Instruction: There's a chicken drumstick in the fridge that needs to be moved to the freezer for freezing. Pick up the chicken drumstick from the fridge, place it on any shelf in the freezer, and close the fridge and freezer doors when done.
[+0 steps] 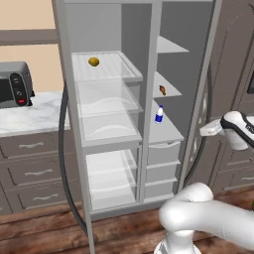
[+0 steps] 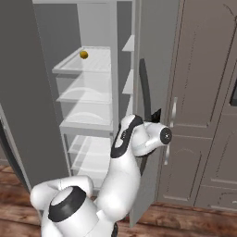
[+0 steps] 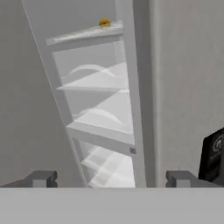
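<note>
Gripper (image 3: 109,178) standing spread wide, holding nothing, fingertips low in the hand view, facing the fridge (image 3: 94,100). Chicken drumstick (image 1: 162,90) lying on a freezer shelf (image 1: 166,90), right of centre in the left base view, above a blue-and-white bottle (image 1: 159,114). Yellow ball (image 1: 94,61) sitting on the top glass shelf (image 1: 106,69), upper left.

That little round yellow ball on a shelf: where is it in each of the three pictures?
Left base view: yellow ball, upper left, on the top glass shelf.
Right base view: upper left of centre, same shelf.
Hand view: top centre, at that shelf's far end.
Shared landmark: the top glass shelf of the fridge.
</note>
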